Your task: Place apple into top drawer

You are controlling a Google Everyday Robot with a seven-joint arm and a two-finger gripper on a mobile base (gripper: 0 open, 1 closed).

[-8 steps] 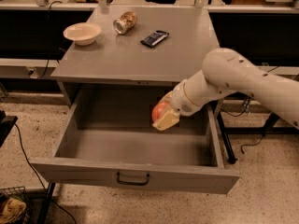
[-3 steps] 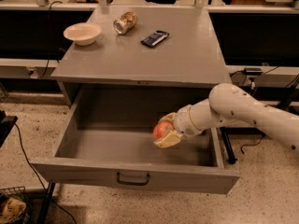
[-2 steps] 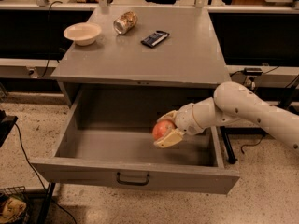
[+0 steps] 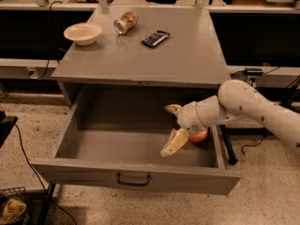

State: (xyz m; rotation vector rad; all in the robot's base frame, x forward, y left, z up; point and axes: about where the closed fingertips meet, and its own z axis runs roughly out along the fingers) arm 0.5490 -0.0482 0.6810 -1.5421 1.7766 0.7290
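The top drawer [image 4: 93, 168] is pulled wide open, with its dark handle [image 4: 133, 179] at the centre of the front panel. The red-orange apple [image 4: 199, 136] lies on the drawer floor at the right, close to the right wall. It is partly hidden by my wrist. My gripper [image 4: 171, 126] is inside the drawer just left of the apple. It is open, with one pale finger [image 4: 172, 108] raised and the other finger [image 4: 174, 143] pointing down. The fingers hold nothing.
On the cabinet top stand a white bowl [image 4: 82, 33], a dented metallic can [image 4: 125, 22] and a dark flat packet [image 4: 155, 38]. A wire basket [image 4: 11, 207] sits on the floor at bottom left. Cables run along the floor on both sides.
The gripper was shut on the apple inside the drawer. Now its fingers have spread apart and the apple lies free on the drawer floor to its right.
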